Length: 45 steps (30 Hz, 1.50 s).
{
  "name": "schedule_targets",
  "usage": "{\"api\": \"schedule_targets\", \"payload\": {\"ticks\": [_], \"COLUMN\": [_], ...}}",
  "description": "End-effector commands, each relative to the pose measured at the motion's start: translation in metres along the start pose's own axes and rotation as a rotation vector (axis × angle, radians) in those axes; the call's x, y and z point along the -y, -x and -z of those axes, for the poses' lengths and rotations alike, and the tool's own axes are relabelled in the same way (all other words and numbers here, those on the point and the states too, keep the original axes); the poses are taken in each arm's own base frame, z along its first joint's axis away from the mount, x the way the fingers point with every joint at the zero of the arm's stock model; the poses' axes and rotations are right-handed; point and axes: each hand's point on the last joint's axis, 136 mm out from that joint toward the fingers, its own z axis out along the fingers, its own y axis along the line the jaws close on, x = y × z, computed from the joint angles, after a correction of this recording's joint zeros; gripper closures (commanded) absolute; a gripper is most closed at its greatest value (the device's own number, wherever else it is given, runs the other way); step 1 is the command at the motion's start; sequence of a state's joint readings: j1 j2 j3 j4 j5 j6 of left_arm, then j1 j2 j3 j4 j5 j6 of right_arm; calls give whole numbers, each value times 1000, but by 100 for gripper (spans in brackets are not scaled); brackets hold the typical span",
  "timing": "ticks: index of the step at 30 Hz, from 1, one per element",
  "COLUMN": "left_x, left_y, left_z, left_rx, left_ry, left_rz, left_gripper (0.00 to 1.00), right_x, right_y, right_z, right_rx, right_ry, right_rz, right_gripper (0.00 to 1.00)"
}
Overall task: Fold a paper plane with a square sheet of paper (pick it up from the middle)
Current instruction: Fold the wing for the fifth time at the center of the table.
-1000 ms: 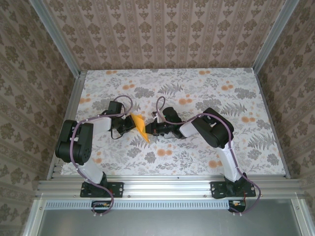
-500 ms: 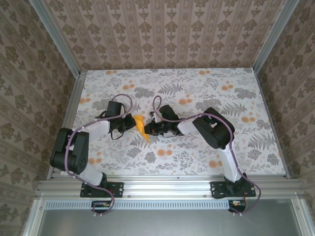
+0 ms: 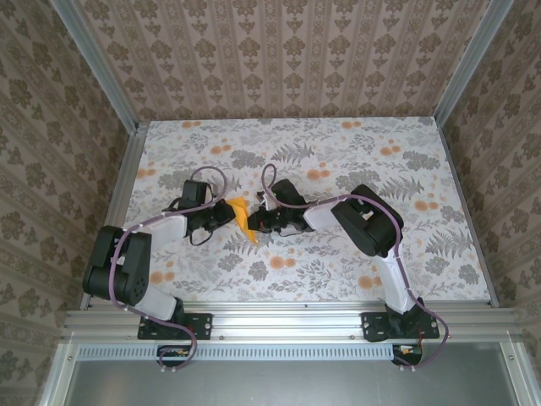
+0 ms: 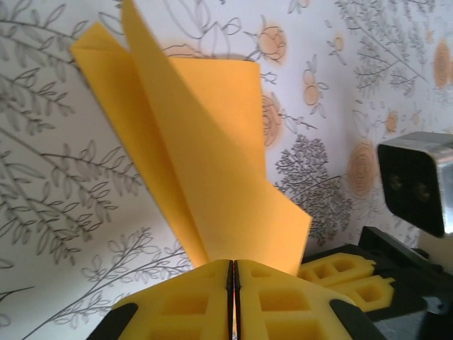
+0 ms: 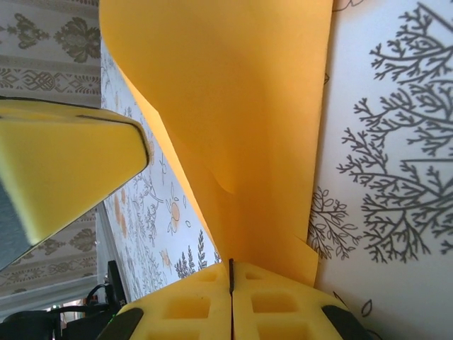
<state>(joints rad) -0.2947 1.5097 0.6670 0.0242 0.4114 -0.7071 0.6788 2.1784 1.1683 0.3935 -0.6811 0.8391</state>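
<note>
The square sheet of paper is orange-yellow and folded into a narrow, pointed, layered shape, held just above the flowered tablecloth at the table's middle left. My left gripper is nearly shut beside its left side, not holding it. In the left wrist view the folded paper lies beyond the nearly closed yellow fingertips of the left gripper. My right gripper is shut on the opposite side. In the right wrist view the paper stands between the pressed-together fingertips of the right gripper.
The flowered tablecloth covers the table, with patterned walls on three sides and a metal rail along the near edge. In the left wrist view the right gripper's yellow fingers show very close. The left gripper's finger shows in the right wrist view.
The left arm's elbow has swung out toward the near left. The left gripper has drifted slightly, and the right gripper stays shut on the paper. The paper's shape looks the same.
</note>
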Motion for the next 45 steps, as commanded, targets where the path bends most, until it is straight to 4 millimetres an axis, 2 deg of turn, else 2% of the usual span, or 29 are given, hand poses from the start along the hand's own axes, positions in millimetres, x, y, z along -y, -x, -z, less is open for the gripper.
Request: {"api": "schedule_targets", "payload": {"ticks": [1, 15, 21, 37, 45], "left_x": [14, 9, 7, -9, -10], "left_y": [2, -3, -7, 0, 3], "left_z": [1, -12, -14, -27, -29], "left_rx": [9, -20, -35, -25, -24], "left_ry": [-70, -75, -75, 4, 9], "left_rz": [-18, 2, -1, 3, -5], "left_gripper": [88, 89, 89, 91, 90], "right_x": [82, 101, 103, 106, 110], "right_y": [-50, -59, -58, -61, -66], "right_z": [-2, 3, 3, 7, 9], "right_rx": [-109, -155, -163, -164, -167], "right_ry": [-278, -362, -374, -378, -383], "right_rz": [-173, -281, -290, -298, -309], "right_gripper": [92, 95, 94, 94, 95]}}
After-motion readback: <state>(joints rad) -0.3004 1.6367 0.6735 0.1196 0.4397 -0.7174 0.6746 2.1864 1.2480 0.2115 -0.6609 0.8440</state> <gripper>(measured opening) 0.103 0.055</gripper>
